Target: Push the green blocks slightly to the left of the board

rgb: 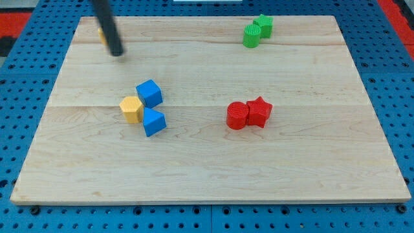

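Two green blocks touch each other near the view's top right of the wooden board (207, 162): a green cylinder (251, 36) and a green star-shaped block (263, 26) just behind it on the right. My tip (116, 53) rests on the board at the upper left, far left of the green blocks and well apart from them. The dark rod rises from it toward the view's top.
A yellow block (101, 32) is partly hidden behind the rod at the top left. A blue cube (149, 93), a yellow hexagonal block (131, 109) and a blue wedge-like block (154, 122) cluster left of centre. A red cylinder (237, 116) and red star (259, 111) sit right of centre.
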Tool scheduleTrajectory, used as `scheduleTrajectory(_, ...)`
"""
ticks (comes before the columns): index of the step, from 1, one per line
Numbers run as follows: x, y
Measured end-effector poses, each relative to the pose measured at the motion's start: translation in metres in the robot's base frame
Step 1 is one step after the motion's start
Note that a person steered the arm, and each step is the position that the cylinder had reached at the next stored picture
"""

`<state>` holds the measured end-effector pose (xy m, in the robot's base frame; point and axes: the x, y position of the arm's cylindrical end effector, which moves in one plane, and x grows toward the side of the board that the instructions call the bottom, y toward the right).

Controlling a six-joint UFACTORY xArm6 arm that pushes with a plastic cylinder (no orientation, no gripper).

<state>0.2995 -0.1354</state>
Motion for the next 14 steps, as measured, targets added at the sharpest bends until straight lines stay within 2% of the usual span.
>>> scheduleTrajectory(2,-0.003,0.2)
scheduleTrajectory(3,-0.039,0.311)
scheduleTrajectory(4,-0.078,0.312)
scheduleTrajectory(6,-0.01,0.201)
scheduleTrajectory(7,-0.026,0.235)
scheduleTrajectory(9,-0.026,0.24)
scheduleTrajectory(11,-0.097,0.327)
scheduleTrajectory(12,-0.103,0.314)
scheduleTrajectory(13,-0.064,0.259)
scheduleTrajectory(14,-0.063,0.241)
